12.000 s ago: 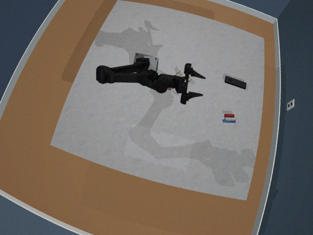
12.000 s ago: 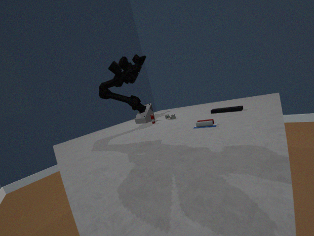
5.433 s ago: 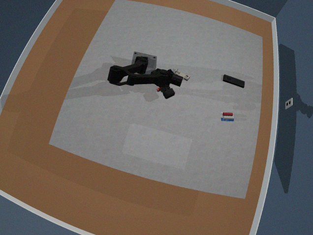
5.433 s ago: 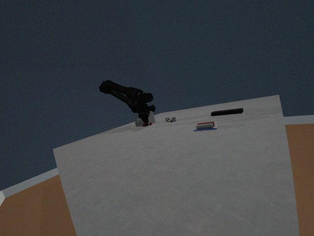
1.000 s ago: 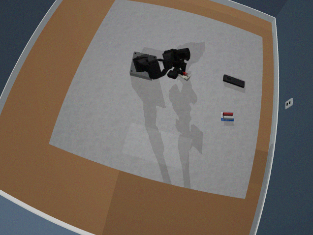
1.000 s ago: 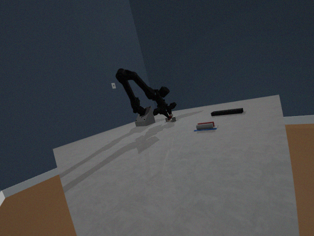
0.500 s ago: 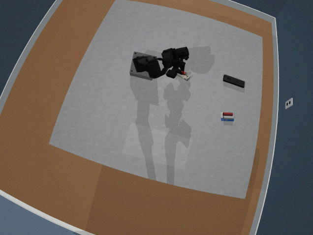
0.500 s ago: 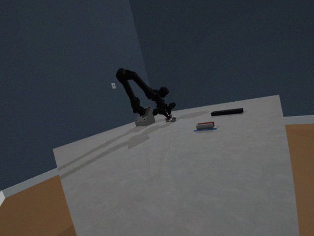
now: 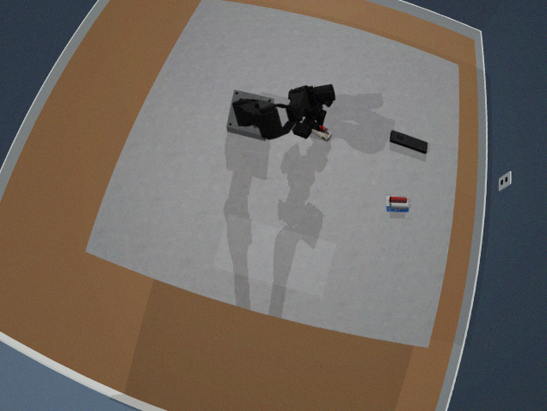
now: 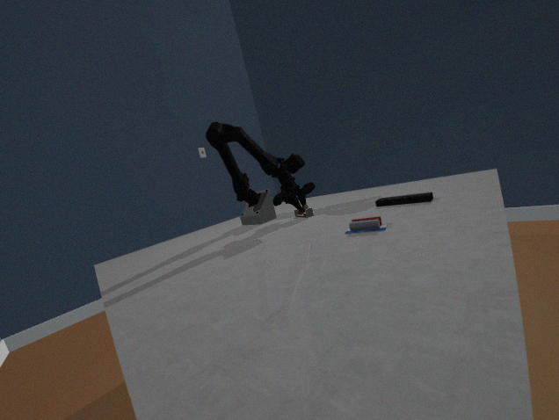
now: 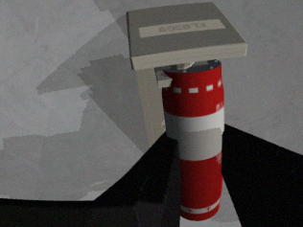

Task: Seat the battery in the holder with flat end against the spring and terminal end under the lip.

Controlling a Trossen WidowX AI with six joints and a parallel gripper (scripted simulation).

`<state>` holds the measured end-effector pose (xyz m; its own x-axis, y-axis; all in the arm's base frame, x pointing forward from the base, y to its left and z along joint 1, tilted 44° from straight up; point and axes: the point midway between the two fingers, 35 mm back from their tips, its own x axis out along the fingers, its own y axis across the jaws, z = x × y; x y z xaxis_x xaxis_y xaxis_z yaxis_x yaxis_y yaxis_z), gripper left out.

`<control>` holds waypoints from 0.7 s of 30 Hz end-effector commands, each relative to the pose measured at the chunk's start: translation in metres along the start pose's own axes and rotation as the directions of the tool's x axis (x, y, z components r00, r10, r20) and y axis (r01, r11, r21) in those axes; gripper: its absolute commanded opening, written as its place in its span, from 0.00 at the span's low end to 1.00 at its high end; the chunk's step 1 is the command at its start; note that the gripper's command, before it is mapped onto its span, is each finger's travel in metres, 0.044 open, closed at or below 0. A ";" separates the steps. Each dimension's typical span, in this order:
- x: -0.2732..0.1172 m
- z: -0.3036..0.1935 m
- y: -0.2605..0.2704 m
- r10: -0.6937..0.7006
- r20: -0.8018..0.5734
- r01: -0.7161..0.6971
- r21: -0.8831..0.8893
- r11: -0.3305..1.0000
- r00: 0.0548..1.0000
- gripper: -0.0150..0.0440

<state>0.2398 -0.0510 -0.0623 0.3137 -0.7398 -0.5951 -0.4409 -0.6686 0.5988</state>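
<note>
One battery (image 11: 198, 147) clamped in your end effector (image 11: 191, 216), far end under the holder (image 11: 185, 34) plate.
Pushing further risks jamming it against the holder; it looks slightly skewed, so releasing now may leave it crooked.

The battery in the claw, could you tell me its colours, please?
Red with a white middle band, clearest in the wrist view.

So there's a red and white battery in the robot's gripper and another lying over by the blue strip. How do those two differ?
The held battery is clamped in the gripper, its far end tucked under the beige holder; the spare battery lies loose on the mat, touching no gripper. The held one sits close to the arm's base; the spare lies far off, beside a blue strip. Both are cylinders with red on them.
</note>
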 end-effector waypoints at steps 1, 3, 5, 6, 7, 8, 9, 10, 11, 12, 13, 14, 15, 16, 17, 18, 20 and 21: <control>0.002 0.002 -0.003 -0.017 0.038 0.017 0.009 1.000 0.999 0.37; 0.003 0.002 -0.003 -0.017 0.052 0.016 0.009 1.000 0.999 0.37; 0.004 0.001 -0.003 -0.017 0.066 0.016 0.008 1.000 0.998 0.37; 0.004 0.001 -0.003 -0.016 0.073 0.016 0.008 1.000 0.997 0.37; 0.004 0.001 -0.003 -0.016 0.080 0.015 0.008 1.000 0.997 0.37; 0.005 0.001 -0.003 -0.016 0.087 0.015 0.008 1.000 0.996 0.37; 0.005 0.001 -0.003 -0.015 0.094 0.015 0.008 1.000 0.995 0.37; 0.005 0.001 -0.003 -0.015 0.101 0.014 0.008 1.000 0.995 0.37; 0.006 0.001 -0.003 -0.015 0.108 0.014 0.008 1.000 0.994 0.37; 0.006 0.001 -0.003 -0.014 0.115 0.013 0.008 1.000 0.993 0.37; 0.006 0.000 -0.003 -0.014 0.122 0.013 0.009 1.000 0.992 0.37; 0.007 0.000 -0.003 -0.014 0.129 0.012 0.009 1.000 0.992 0.37; 0.007 0.000 -0.003 -0.013 0.136 0.012 0.010 1.000 0.991 0.37; 0.007 0.000 -0.003 -0.013 0.144 0.011 0.010 1.000 0.990 0.37; 0.007 0.000 -0.003 -0.012 0.151 0.011 0.010 1.000 0.988 0.37; 0.008 0.000 -0.003 -0.012 0.158 0.010 0.010 1.000 0.987 0.37; 0.008 -0.001 -0.003 -0.011 0.173 0.009 0.010 1.000 0.985 0.37; 0.008 -0.001 -0.002 -0.010 0.181 0.009 0.011 1.000 0.984 0.37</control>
<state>0.2467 -0.0563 -0.0645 0.1875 -0.7225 -0.6654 -0.4503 -0.6653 0.5955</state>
